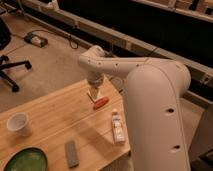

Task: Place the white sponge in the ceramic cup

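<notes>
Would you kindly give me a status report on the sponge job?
Gripper at white sponge, table's far edge. Ceramic cup stands apart, near green bowl. Red item lies close beside sponge.

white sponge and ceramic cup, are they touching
Apart. Camera view shows wooden table between the round white ceramic cup and the small white sponge block under the gripper.
</notes>
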### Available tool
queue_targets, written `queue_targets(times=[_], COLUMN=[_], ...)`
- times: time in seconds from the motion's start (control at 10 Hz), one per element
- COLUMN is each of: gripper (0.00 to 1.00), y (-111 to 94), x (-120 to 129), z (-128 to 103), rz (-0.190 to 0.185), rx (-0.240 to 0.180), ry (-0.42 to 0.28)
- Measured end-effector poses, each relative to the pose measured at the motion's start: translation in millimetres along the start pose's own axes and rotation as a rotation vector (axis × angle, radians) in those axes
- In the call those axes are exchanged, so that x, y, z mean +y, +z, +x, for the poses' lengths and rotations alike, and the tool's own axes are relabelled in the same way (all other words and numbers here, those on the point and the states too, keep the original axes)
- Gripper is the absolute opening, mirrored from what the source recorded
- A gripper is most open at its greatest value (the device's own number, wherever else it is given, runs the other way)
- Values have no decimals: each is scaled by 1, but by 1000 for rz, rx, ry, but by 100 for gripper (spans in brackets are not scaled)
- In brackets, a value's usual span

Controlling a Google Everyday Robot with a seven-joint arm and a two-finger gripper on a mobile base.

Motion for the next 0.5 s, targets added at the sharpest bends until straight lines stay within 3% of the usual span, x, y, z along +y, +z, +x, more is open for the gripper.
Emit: queue_targets(times=[0.2, 0.5], gripper=[65, 65], y=[16, 44], x=[-12, -9], z=[-6, -24], rz=[-6, -51], rx=[-31, -70], ry=[113, 115])
